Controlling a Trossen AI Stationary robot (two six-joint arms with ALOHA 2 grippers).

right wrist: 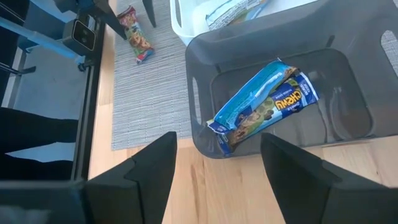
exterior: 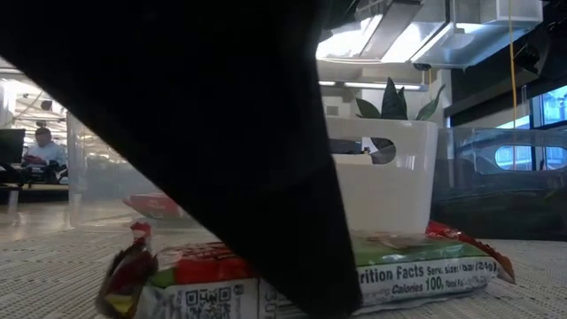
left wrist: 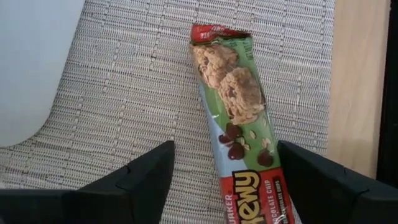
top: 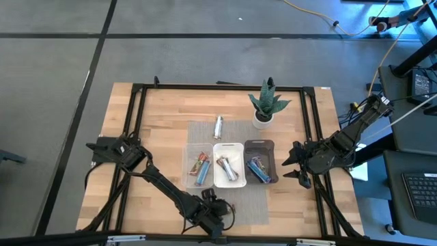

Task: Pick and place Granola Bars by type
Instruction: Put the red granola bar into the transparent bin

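Now, at the table's six o'clock, the left gripper (left wrist: 217,180) hovers with fingers spread around a green-and-red foil-wrapped granola bar (left wrist: 239,118) on the woven grey mat (left wrist: 124,93). It probably lies flat; closing off-centre could skid it. At three o'clock, the right gripper (right wrist: 214,165) waits, fingers apart, beside the dark grey plastic bin (right wrist: 205,81).

A red-green chewy bar (left wrist: 239,118) lies flat on the woven mat between my open left fingers, blue bars (right wrist: 264,102) rest in the grey bin, and a silver bar (top: 218,126) lies beyond the bins.
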